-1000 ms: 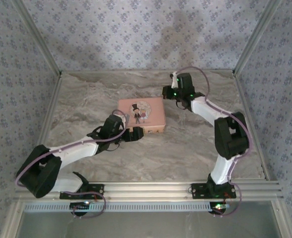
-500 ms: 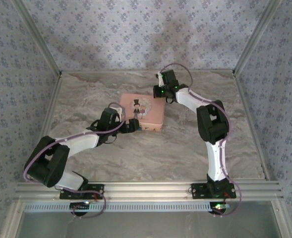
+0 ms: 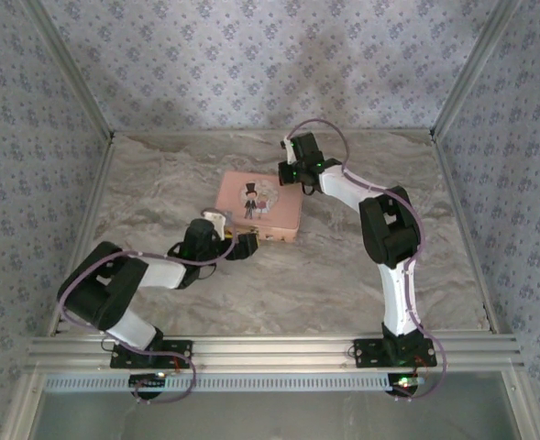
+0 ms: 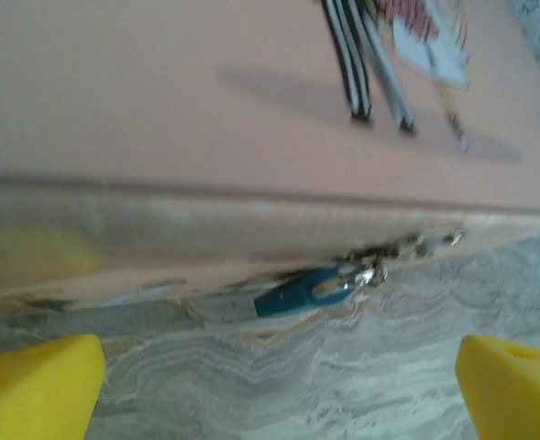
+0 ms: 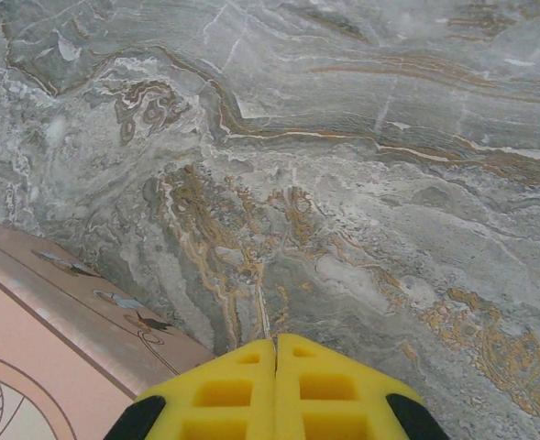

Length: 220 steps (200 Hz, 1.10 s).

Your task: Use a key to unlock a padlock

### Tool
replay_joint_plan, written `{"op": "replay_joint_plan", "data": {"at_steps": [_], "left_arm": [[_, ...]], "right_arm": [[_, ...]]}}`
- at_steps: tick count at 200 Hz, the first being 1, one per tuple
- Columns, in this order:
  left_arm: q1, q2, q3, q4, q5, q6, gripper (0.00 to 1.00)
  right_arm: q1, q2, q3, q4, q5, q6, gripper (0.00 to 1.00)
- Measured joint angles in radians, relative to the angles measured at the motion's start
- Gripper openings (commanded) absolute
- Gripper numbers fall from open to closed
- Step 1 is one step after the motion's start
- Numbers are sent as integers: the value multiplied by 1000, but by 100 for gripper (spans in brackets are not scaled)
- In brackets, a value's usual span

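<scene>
A pink cartoon-printed tin (image 3: pixel 258 203) lies mid-table. The tiny blue-grey padlock (image 4: pixel 302 289) hangs from the clasp on its near wall (image 4: pixel 205 229), lying sideways against the marble. My left gripper (image 3: pixel 242 246) sits low just in front of that wall. It is open, and its yellow fingertips (image 4: pixel 36 390) stand wide apart on either side of the padlock without touching it. My right gripper (image 3: pixel 291 174) hovers at the tin's far right corner (image 5: pixel 31 321), pads pressed shut (image 5: pixel 276 344). A thin pale sliver shows at their seam. Whether that is the key, I cannot tell.
The marble table (image 3: pixel 343 266) is boxed in by patterned walls on three sides. An aluminium rail (image 3: pixel 270 348) carrying both arm bases runs along the near edge. Open marble lies right of the tin and in front of it.
The right arm has swung left from the tin's right side to its far right corner. The left arm folded back a little, its gripper staying at the near wall. The tin shifted slightly away.
</scene>
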Motion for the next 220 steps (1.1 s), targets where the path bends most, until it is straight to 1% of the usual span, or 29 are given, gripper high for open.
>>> {"op": "replay_joint_plan", "data": {"at_steps": [49,75,96,113,138,190,220], "left_arm": [[-56,101,6,162,-14,72,97],[-66,158,36,211,-5,94,91],[-74,194,69,222,18,104,91],[-83,211,81,236,44,108,87],[-89,232,97,248,93,106,87],[-95,253,112,273,144,103,89],[-97,260,118,288,179,94,86]], "right_arm": [[3,-3,-16,30,15,-8,0],[-3,-3,-24,55,47,-13,0],[-12,-3,-30,71,65,-19,0],[-11,-4,-38,84,74,-19,0],[-10,-8,-49,100,75,-19,0],[-10,-13,-69,129,75,-19,0],[-7,-15,-79,141,79,-19,0]]}}
